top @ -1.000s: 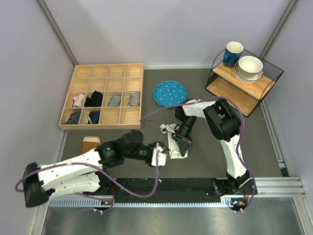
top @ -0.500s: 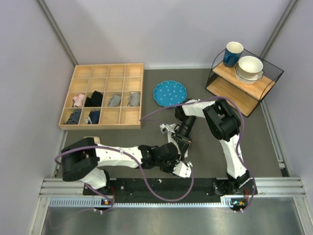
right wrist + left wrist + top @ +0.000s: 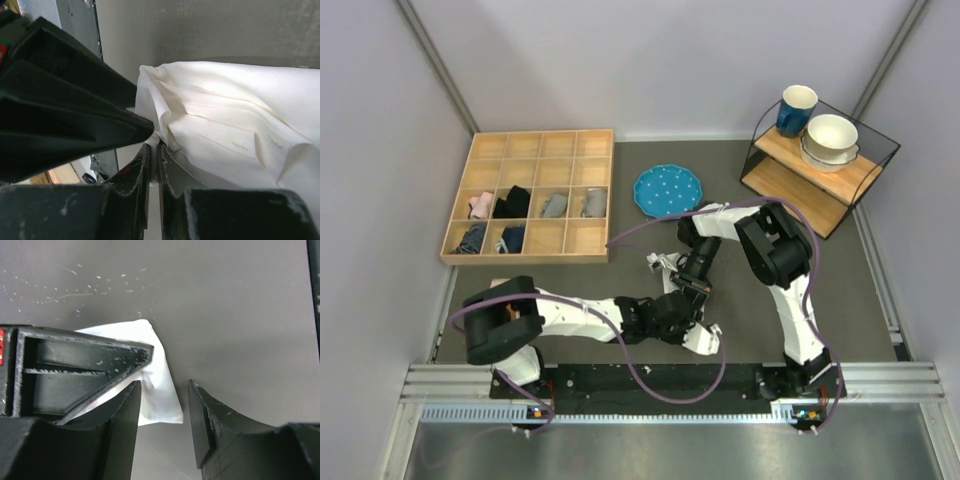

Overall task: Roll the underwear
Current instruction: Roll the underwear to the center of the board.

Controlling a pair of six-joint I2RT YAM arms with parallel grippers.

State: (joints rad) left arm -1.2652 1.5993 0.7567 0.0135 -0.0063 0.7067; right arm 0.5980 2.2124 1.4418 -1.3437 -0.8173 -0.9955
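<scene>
Left fingers (image 3: 132, 400): moderately apart, corner of underwear (image 3: 160, 395) lying in gap, not clamped. Right fingers (image 3: 149, 152): just beyond, pinched tight on cloth edge. Underwear: crumpled white, flat on grey worktop (image 3: 225, 315) between both.

Top external: fixed high behind the arm bases, facing steeply down and taking in the whole table (image 3: 740, 310) from far off.

Left wrist: close range, looking down past the left fingers (image 3: 125, 430) onto the table surface.

Right wrist: very close, looking low past the right fingers (image 3: 137, 185) and along the underwear (image 3: 225, 130).

Shared ground: all three views cover the underwear at the table's near middle. Each wrist view shows only part of it.
</scene>
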